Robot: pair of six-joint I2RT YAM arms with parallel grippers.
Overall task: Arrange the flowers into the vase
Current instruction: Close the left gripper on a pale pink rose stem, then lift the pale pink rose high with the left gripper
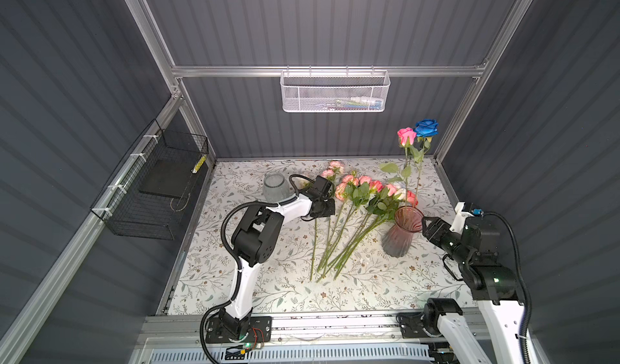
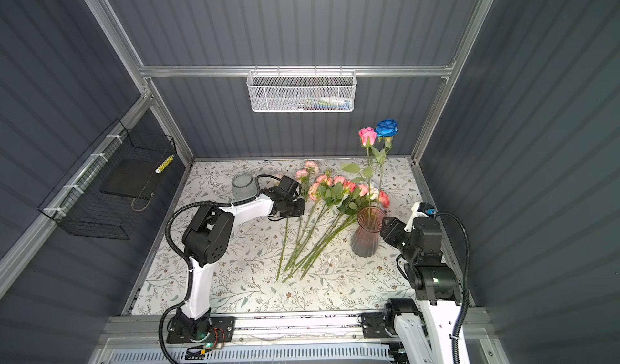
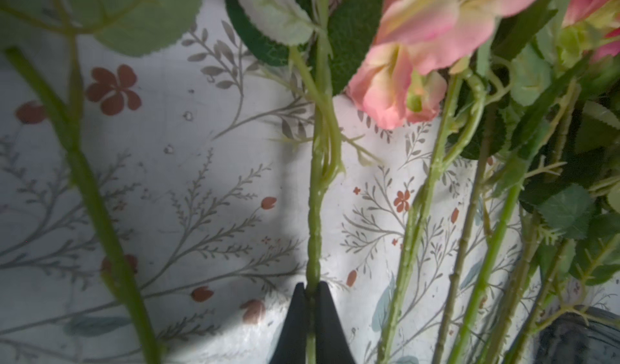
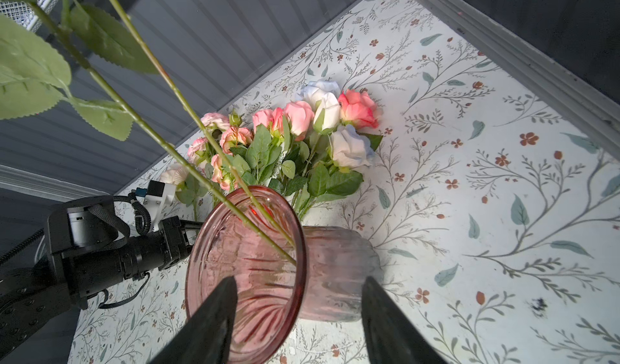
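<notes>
Several flowers (image 1: 362, 191) with pink, peach and white heads lie in a bunch on the table, their stems (image 2: 302, 245) fanning toward the front. My left gripper (image 3: 311, 288) is shut on one green stem (image 3: 315, 211) at the left of the bunch; both top views show it (image 1: 327, 208) low over the table. The vase (image 1: 401, 235) is ribbed pink glass and stands upright to the right. A pink flower (image 1: 406, 136) and a blue flower (image 1: 426, 127) stand in it. My right gripper (image 4: 298, 295) is open at the vase's (image 4: 255, 261) rim, one finger before the mouth, one beside the outer wall.
A round clear glass vase (image 1: 275, 186) stands behind the left arm. A white mesh basket (image 1: 333, 90) hangs on the back wall and a black wire basket (image 1: 157, 184) on the left wall. An aluminium frame edges the floral table (image 1: 268, 288).
</notes>
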